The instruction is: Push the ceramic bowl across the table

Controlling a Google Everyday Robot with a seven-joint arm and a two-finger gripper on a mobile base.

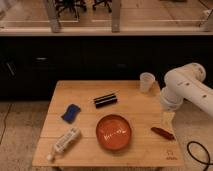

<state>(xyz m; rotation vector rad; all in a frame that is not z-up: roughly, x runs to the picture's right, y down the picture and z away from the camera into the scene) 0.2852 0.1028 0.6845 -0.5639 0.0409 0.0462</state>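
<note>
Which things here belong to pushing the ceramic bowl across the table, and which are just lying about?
Job in hand: ceramic bowl, front-centre on the table; gripper, at the table's right edge.
Lying about: translucent cup, black bar, blue sponge, white bottle, red object.

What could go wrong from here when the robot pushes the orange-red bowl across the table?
The gripper hangs at the table's right edge, beside a small red object; moving in, it could knock that off. The ceramic bowl lies near the front edge, so a slanted push might slide it off. Pushed away from the gripper, it would probably hit the white bottle or blue sponge.
</note>
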